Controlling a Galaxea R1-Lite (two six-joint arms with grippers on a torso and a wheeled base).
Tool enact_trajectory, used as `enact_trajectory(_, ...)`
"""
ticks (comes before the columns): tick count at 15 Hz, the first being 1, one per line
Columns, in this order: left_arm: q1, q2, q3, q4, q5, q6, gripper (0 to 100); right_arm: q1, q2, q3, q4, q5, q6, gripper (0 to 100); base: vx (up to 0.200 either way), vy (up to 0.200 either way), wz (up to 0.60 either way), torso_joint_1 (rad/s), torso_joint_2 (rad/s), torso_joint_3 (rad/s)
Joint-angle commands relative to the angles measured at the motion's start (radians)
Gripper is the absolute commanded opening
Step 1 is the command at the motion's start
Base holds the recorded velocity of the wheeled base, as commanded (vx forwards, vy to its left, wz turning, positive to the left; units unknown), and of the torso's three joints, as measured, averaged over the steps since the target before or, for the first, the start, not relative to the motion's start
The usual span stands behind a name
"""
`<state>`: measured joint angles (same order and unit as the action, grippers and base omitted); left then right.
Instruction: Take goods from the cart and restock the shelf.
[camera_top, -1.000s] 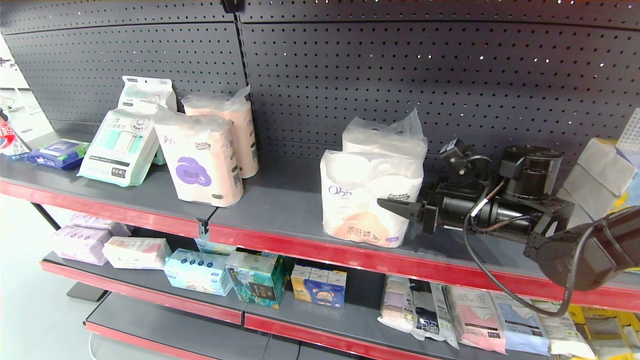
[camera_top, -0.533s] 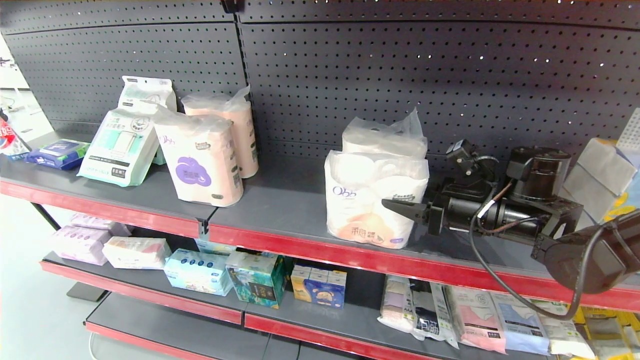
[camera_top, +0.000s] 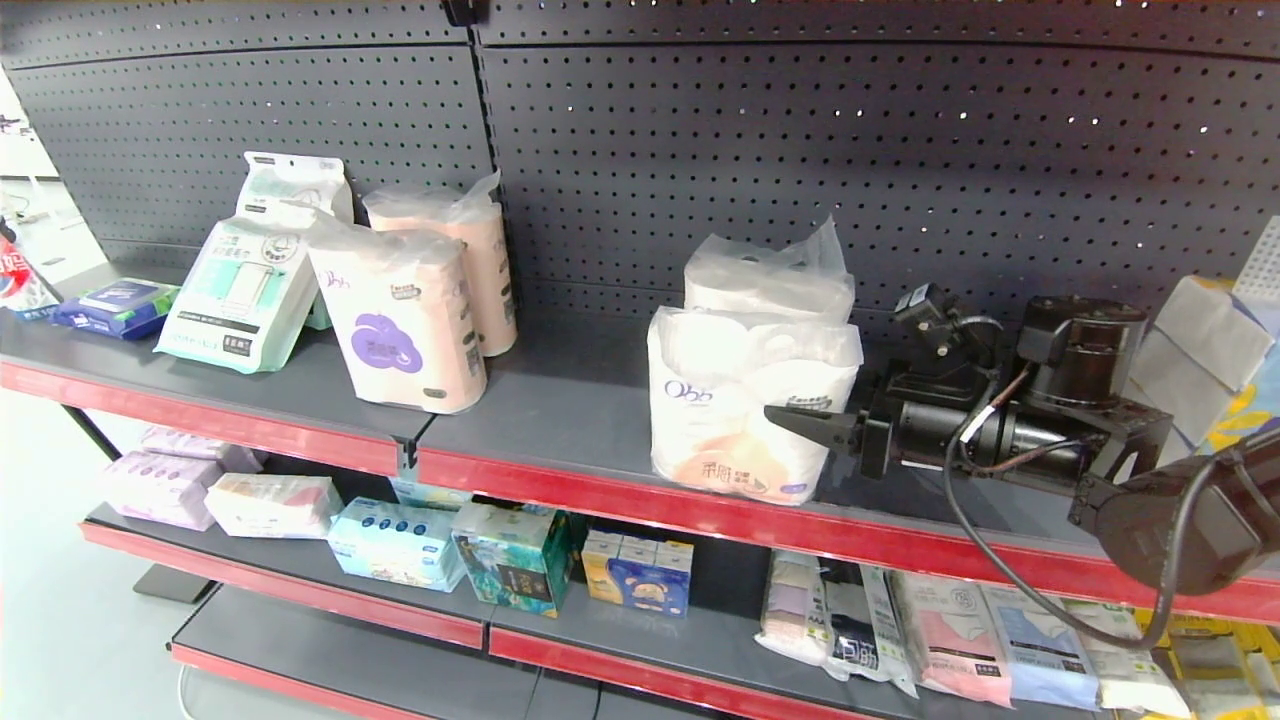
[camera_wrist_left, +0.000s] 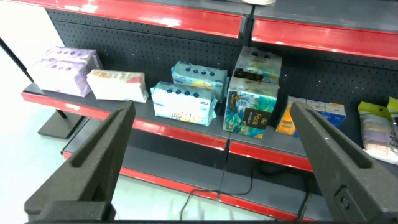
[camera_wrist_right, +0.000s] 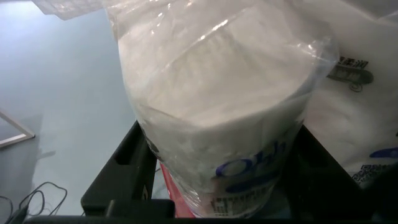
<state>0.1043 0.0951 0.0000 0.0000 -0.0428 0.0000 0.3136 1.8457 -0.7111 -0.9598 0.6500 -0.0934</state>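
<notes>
The pack of paper rolls (camera_top: 750, 400) stands upright on the top shelf (camera_top: 570, 410), close to its red lip (camera_top: 620, 490). It sits between the fingers of the right hand (camera_top: 790, 412): one finger lies across the pack's front face, and the other is hidden behind it. In the right wrist view the wrapper bulges against both fingers, so I judge the hand closed on the pack. Just beyond the hidden finger, toward the pegboard (camera_top: 800, 150), a second pack (camera_top: 768, 275) stands touching or nearly touching the held one. Well past the fingertips are two peach-wrapped packs (camera_top: 400, 330).

The step looks like setting down and letting go. To do it well, the base should rest flat and safely back from the lip before release. The fingers should then spread clear of the soft film and draw straight back along their own line, so nothing snags, tips the pack forward or nudges the one behind.

The left hand (camera_wrist_left: 211, 112) hangs open, fingers wide apart, facing tissue boxes (camera_wrist_left: 186, 99) on a lower shelf (camera_wrist_left: 180, 134).
</notes>
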Motion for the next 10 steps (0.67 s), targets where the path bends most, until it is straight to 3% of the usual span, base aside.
enact_trajectory(1,0.0,0.002,0.0,0.0,0.0,0.0,100,-0.002,-0.003,-0.001,0.0,0.002,0.001,0,0.0,0.0,0.0,0.0,0.0,0.0)
enact_trajectory(10,0.002,0.002,0.0,0.0,0.0,0.0,100,-0.004,0.0,0.002,0.0,0.002,-0.003,0,0.0,0.0,0.0,0.0,0.0,0.0)
